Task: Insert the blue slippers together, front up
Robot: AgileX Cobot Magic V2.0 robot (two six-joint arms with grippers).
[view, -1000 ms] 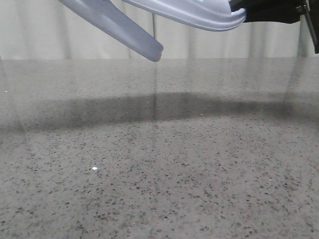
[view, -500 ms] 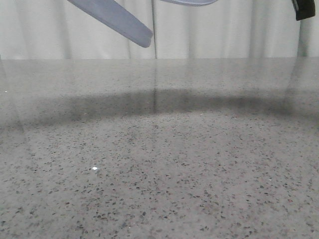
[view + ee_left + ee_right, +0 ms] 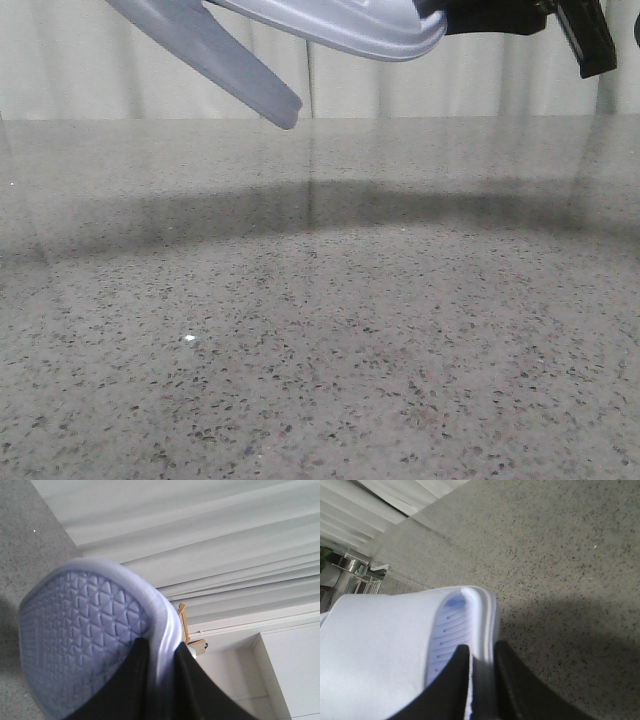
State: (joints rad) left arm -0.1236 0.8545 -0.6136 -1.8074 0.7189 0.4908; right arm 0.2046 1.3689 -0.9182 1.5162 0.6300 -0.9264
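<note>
- Both blue slippers hang in the air above the speckled grey tabletop (image 3: pixel 320 330), at the top of the front view.
- The left slipper (image 3: pixel 215 55) slants downward, its lower tip pointing at the tabletop without touching it.
- The left end effector (image 3: pixel 160 680) is clamped on that slipper's edge, one finger on the triangle-patterned sole (image 3: pixel 80 630).
- The right slipper (image 3: pixel 340 22) lies nearly level, just beside and above the left one.
- The right end effector (image 3: pixel 482 685) is closed on its rim, beside the ribbed footbed (image 3: pixel 451 630).
- Pale curtains (image 3: pixel 480 75) hang behind.
</note>
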